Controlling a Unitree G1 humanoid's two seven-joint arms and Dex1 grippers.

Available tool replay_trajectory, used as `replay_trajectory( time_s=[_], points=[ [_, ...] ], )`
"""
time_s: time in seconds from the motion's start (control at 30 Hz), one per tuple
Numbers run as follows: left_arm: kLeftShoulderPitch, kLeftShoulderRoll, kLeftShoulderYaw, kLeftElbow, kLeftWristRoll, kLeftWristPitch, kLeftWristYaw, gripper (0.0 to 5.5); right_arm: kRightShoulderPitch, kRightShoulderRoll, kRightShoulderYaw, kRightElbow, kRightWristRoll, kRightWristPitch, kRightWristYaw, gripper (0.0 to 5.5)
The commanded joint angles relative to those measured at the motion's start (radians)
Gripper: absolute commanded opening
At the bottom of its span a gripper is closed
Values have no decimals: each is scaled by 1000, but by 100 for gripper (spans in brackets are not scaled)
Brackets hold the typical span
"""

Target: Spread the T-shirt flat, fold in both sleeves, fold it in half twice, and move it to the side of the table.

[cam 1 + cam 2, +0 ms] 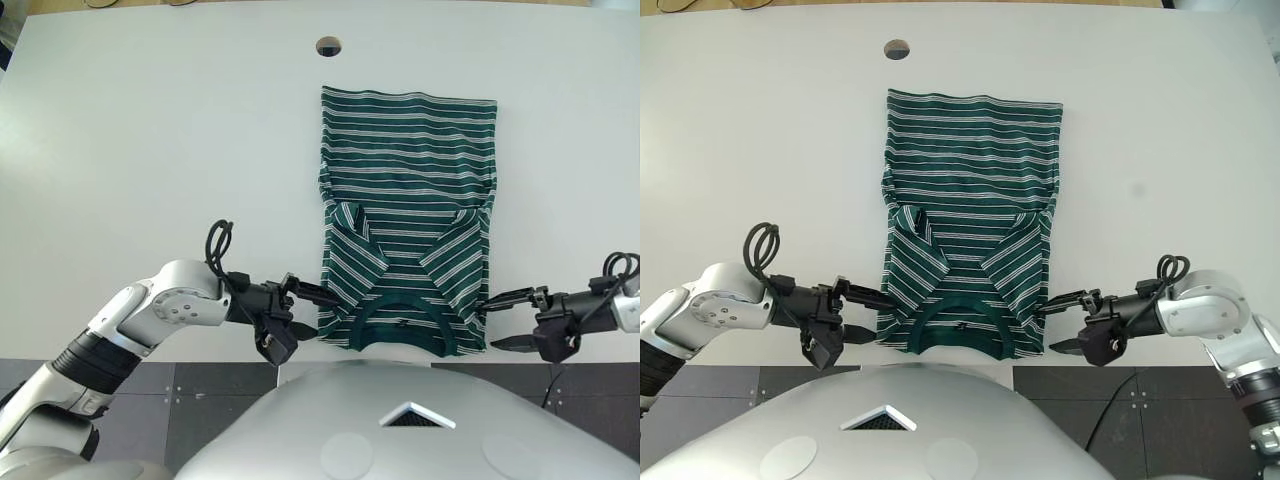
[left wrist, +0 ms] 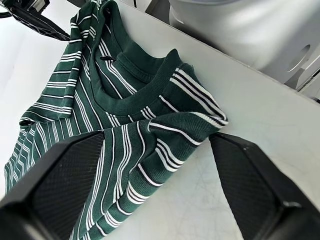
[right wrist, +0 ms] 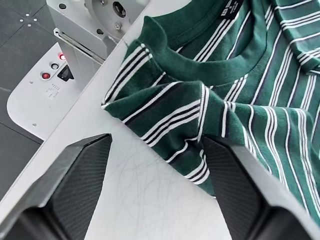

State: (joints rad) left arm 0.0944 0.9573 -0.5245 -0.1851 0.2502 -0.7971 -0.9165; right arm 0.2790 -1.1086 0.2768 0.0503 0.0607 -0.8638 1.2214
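Lying flat on smooth white table (image 1: pixel 150 150), striped green T-shirt (image 1: pixel 408 170), sleeves (image 1: pixel 352 222) in; L+R jaws apart

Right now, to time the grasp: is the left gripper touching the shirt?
Cannot tell: in the left wrist view one finger overlaps the shirt; contact unclear.

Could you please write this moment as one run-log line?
green white-striped fabric T-shirt: flat on white table, sleeves folded in | left gripper: open at left shoulder corner | right gripper: open at right shoulder corner
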Motion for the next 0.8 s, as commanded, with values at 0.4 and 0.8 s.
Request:
replay_trajectory(
  time_s=[0.4,0.8],
  points=[
    [40,-25,-29,175,198,-20,98,189,2,35,137,25,-122,67,-40,130],
    [26,-42,-60,224,186,-58,119,11,-4,12,150,-1,-84,99,-35,10]
  ],
)
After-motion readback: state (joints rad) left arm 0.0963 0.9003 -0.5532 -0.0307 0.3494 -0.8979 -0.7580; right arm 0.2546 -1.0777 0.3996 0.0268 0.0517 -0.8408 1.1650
